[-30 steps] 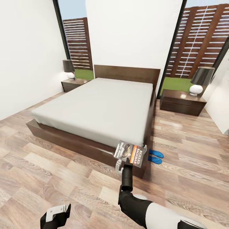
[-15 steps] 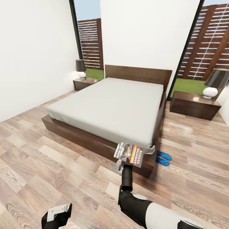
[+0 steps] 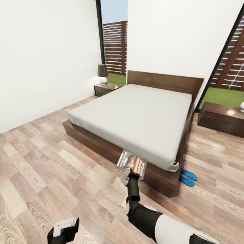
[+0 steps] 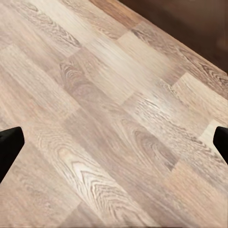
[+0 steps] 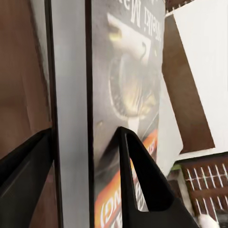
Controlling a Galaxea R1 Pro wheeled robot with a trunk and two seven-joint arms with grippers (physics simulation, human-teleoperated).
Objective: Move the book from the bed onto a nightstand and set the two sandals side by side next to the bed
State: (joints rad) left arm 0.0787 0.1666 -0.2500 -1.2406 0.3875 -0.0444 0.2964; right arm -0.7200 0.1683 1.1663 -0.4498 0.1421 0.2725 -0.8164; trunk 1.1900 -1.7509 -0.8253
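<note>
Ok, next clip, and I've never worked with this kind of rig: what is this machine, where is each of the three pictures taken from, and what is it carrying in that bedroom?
These are simulator renders of a wheeled robot with two arms. The wide picture comes from a camera on its head, looking down over both arms. In it, the right gripper holds the book out in front of the bed, above the wood floor. The left gripper hangs low and carries nothing.

The other two pictures come from cameras near each gripper. The left wrist view looks at floor planks, with the two black fingertips far apart, so that gripper is open. The right wrist view shows the book's cover close up, clamped between two black fingers.

The two sandals lie side by side on the floor beside the bed's corner. A nightstand with a lamp stands at the far side, another nightstand at the near side.
</note>
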